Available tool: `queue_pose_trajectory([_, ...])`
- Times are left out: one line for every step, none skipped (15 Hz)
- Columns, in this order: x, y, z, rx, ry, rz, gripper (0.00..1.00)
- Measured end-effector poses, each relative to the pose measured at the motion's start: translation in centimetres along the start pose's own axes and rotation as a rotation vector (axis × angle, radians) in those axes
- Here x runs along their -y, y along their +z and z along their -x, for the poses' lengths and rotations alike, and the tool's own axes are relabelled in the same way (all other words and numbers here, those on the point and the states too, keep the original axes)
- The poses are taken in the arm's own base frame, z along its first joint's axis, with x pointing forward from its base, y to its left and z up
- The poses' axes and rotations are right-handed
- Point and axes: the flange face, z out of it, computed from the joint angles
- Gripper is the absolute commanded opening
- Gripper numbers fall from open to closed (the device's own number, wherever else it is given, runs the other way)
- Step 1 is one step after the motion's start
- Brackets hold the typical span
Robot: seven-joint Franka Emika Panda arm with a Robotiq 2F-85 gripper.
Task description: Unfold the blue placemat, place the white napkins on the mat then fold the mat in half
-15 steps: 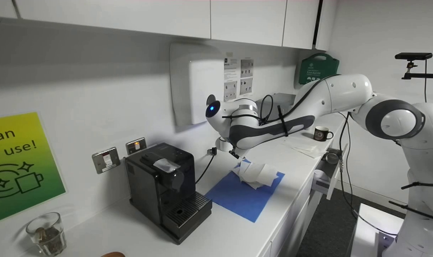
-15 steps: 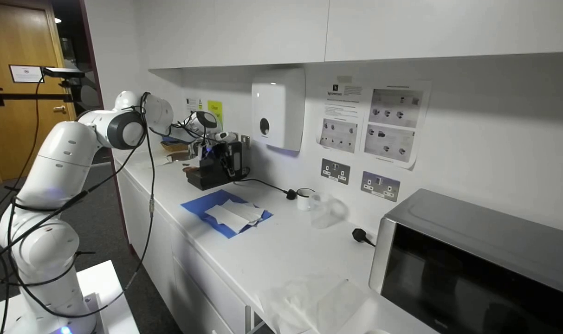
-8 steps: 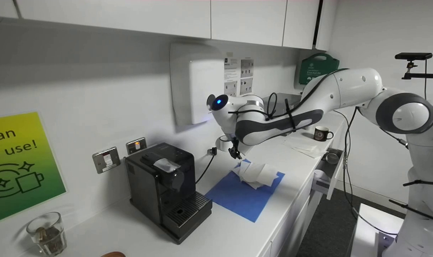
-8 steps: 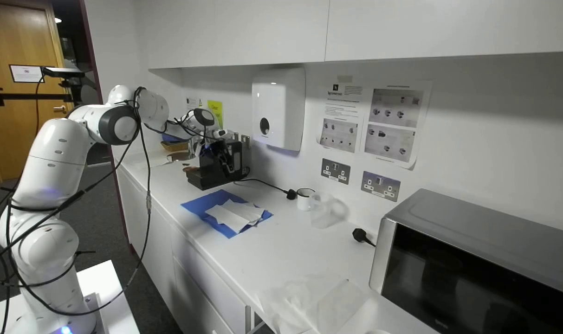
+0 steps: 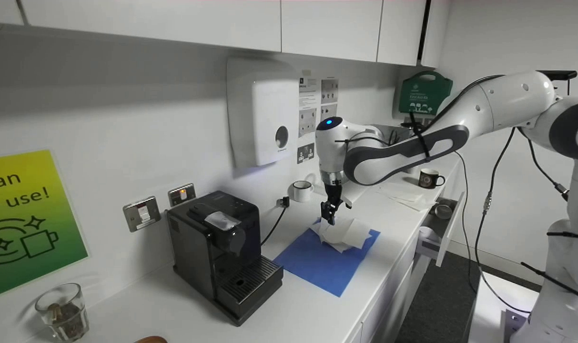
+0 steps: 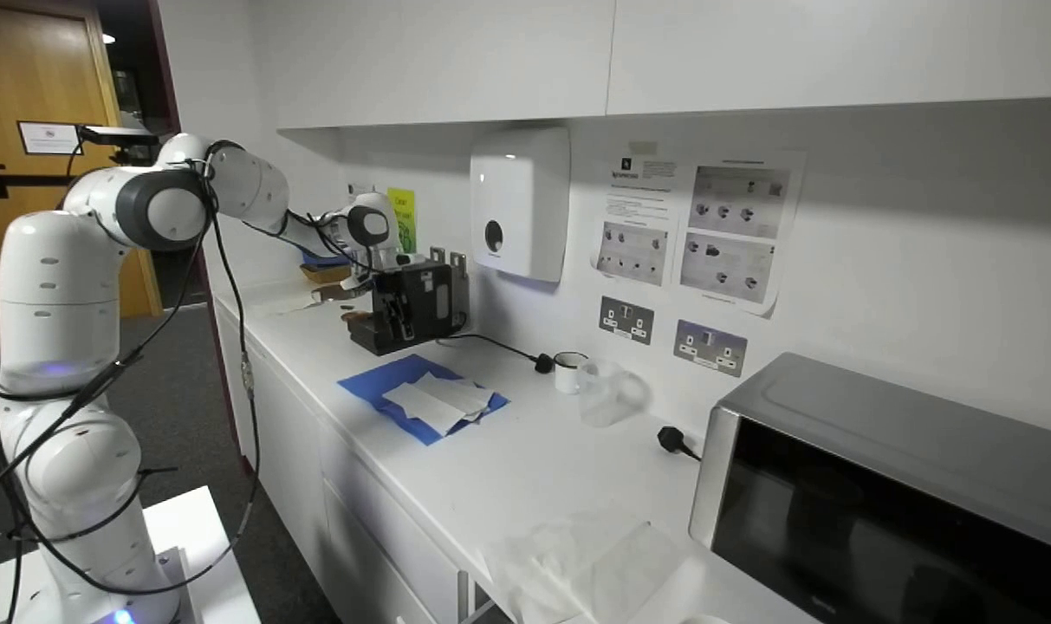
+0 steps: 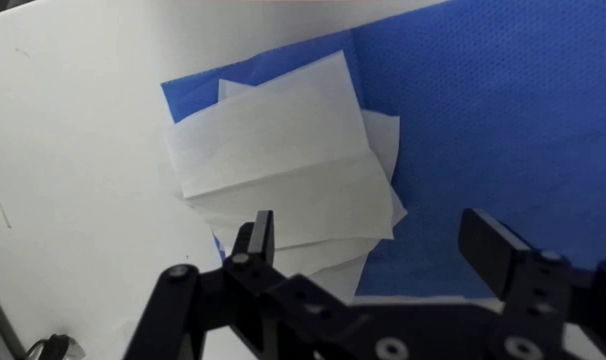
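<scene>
Several overlapping white napkins [image 7: 288, 150] hide part of the blue placemat [image 7: 497, 130].

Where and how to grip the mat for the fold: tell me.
Pinch the mat midway along its bare edge facing the coffee machine, the open pincer coming from above. The napkins lie toward the opposite end, so this half should swing over them. That edge looks flat, so bunching it up is probably safer than sliding under.
</scene>
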Motion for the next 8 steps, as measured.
queue_pose_trajectory([-0.3, 0.5, 0.8, 0.018, -0.021, -0.027, 1.0])
queue_pose_trajectory([-0.6, 1.0, 1.7, 0.04, -0.05, -0.056, 1.0])
queue_pose_trajectory([-0.8, 1.6, 2.5, 0.064, -0.082, -0.084, 1.0])
queue_pose_trajectory([-1.0, 2.0, 3.3, 0.089, -0.111, -0.108, 1.0])
queue_pose_trajectory([-1.2, 2.5, 4.0, 0.112, -0.14, -0.127, 1.0])
queue_pose_trajectory([-1.3, 2.9, 4.7, 0.131, -0.163, -0.142, 1.0])
queue_pose_trajectory([-1.5, 3.3, 5.2, 0.145, -0.179, -0.152, 1.0])
queue_pose_trajectory([-1.7, 3.5, 5.6, 0.152, -0.183, -0.153, 1.0])
